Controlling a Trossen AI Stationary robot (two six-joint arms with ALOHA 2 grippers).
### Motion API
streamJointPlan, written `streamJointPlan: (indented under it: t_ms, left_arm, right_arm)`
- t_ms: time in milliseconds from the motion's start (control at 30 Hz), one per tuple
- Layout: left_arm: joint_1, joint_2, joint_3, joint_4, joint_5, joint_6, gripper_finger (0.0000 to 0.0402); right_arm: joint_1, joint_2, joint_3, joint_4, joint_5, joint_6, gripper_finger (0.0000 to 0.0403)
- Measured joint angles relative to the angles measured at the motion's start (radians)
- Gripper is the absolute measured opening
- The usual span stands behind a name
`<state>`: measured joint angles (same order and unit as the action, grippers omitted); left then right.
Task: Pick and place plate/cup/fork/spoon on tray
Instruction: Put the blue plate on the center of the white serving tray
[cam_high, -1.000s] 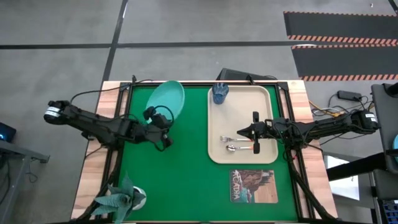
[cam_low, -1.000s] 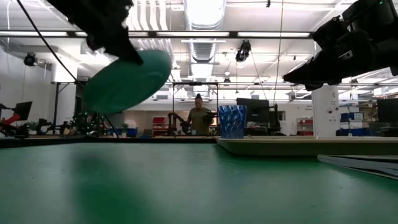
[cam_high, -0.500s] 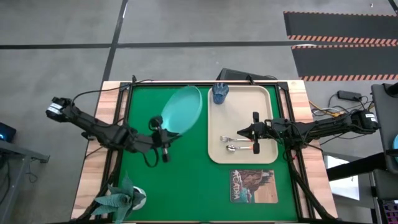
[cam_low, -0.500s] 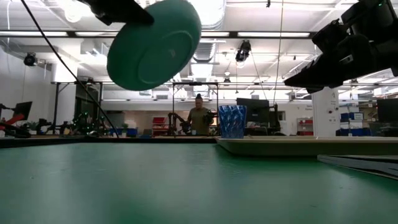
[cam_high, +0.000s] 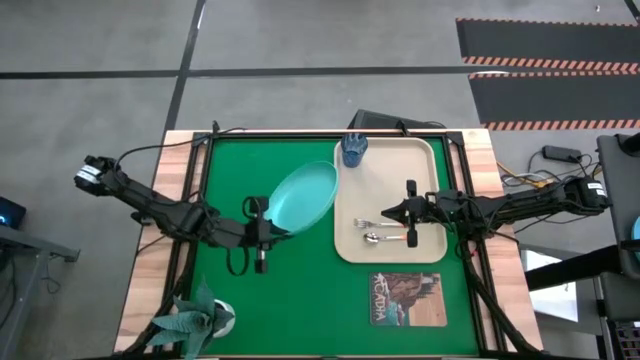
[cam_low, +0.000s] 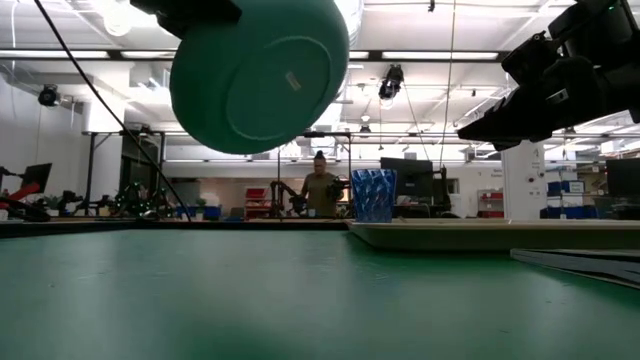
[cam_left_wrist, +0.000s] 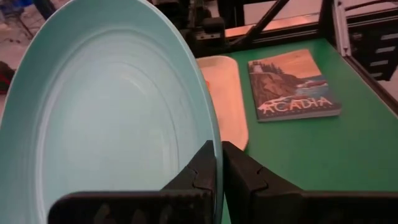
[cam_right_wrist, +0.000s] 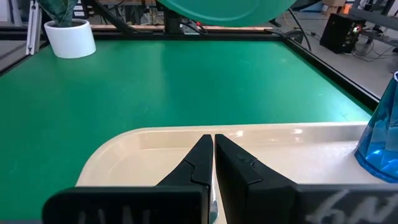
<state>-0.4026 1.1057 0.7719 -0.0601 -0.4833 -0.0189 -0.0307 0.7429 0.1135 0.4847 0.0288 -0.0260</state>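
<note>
Left gripper (cam_left_wrist: 216, 163) pinches the round turquoise plate (cam_high: 300, 196) by its rim, aloft beside the beige rectangular tray (cam_high: 425, 150). Right gripper (cam_high: 404, 212) hovers pressed together above the tray. Next: swing across, lower flat.

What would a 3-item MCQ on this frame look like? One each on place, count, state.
1. Where is the cup?
A. on the green mat
B. in a far corner of the tray
C. on the picture card

2. How many red-handled utensils lie on the tray?
A. none
B. one
C. two

3. What state is the plate in?
A. flat on the tray
B. held tilted above the mat
C. upside down on the mat

Key: 1 B, the high view shows it in the tray's corner. 2 C, the fork and spoon lie side by side. 3 B, the left gripper pinches its rim, and the low view shows it clear of the table.
</note>
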Motion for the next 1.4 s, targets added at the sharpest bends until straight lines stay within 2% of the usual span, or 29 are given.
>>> streamJointPlan:
  t_ms: [500,667,867,1133,1400]
  left_arm:
    - [0.001,0.020,0.000,0.029,0.013,0.000,0.0000]
    - [0.001,0.020,0.000,0.036,0.017,-0.002,0.0000]
    - [0.000,0.035,0.000,0.101,0.104,0.000,0.0000]
    - [0.002,0.113,0.029,0.103,0.145,0.010,0.0000]
    - [0.002,0.153,0.057,0.093,0.224,0.023,0.0000]
  right_arm:
    - [0.000,0.000,0.000,0.002,0.000,0.007,0.0014]
    - [0.000,0.000,0.001,0.015,-0.001,0.007,0.0047]
    - [0.000,0.000,0.057,0.005,-0.015,-0.001,0.0098]
    - [0.012,0.000,0.217,-0.199,-0.056,-0.043,0.0150]
    - [0.030,0.000,0.420,-0.499,-0.059,-0.091,0.0169]
